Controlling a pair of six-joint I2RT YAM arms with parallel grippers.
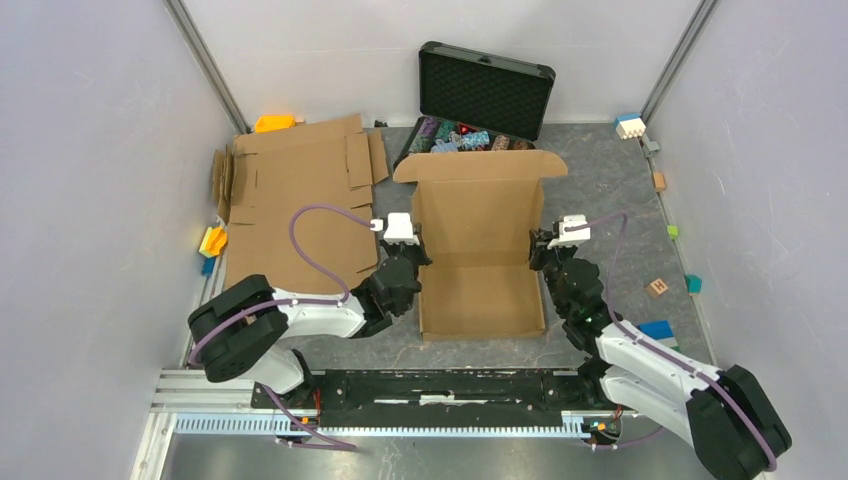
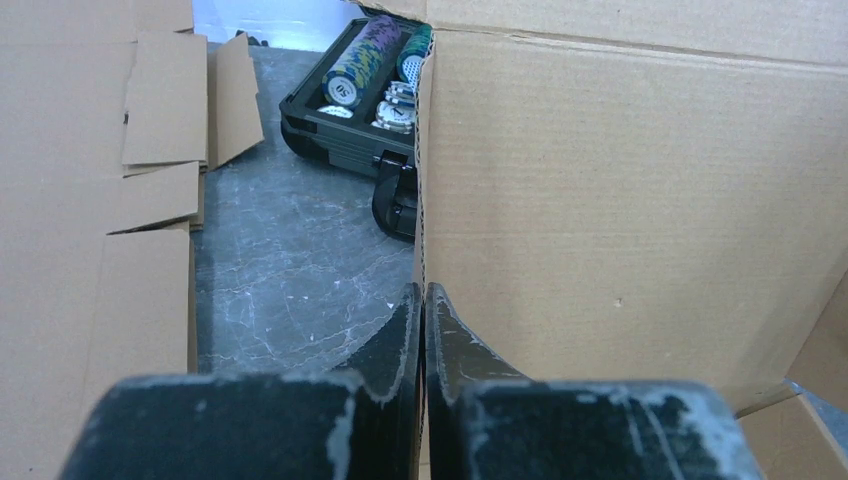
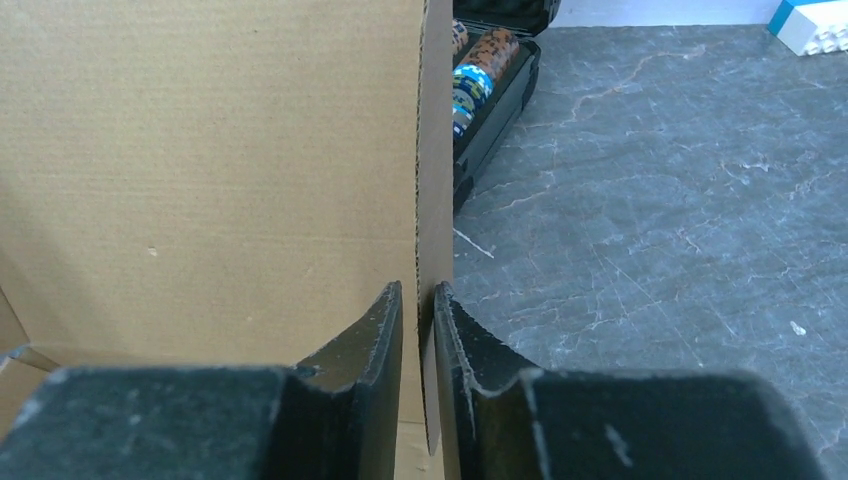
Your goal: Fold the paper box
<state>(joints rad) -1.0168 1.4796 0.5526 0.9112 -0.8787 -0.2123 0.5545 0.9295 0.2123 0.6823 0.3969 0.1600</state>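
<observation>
Walls (image 1: 90,200) of pale panel hem your workspace on three sides, with metal posts (image 1: 205,60) in the far corners, so nothing can slide off the back or sides. Below them the table (image 1: 610,200) is dark grey with marble-like veins, and looks matt enough that cardboard should not skate much.

In the middle of it, straight ahead of your two arms, sits the paper box (image 1: 480,290). Its base is flat, its rear panel stands up with the top flap bent outward, and both side walls are raised. I judge it is centred so that each arm reaches one wall. To its left lies a flat cardboard sheet (image 1: 300,190), unfolded and apart from the box. Just beyond the rear panel the black case (image 1: 485,90) stands open with chips (image 2: 355,75) in rows; mind it if you push that panel back.

Your left pincer (image 2: 422,300) is closed tight on the edge of the left wall, likely to hold it upright. Your right pincer (image 3: 418,300) straddles the right wall with its fingers slightly parted and a sliver of gap showing, so it looks to steady rather than clamp. Small coloured blocks (image 1: 630,125) dot the table's margins, well apart from the box.
</observation>
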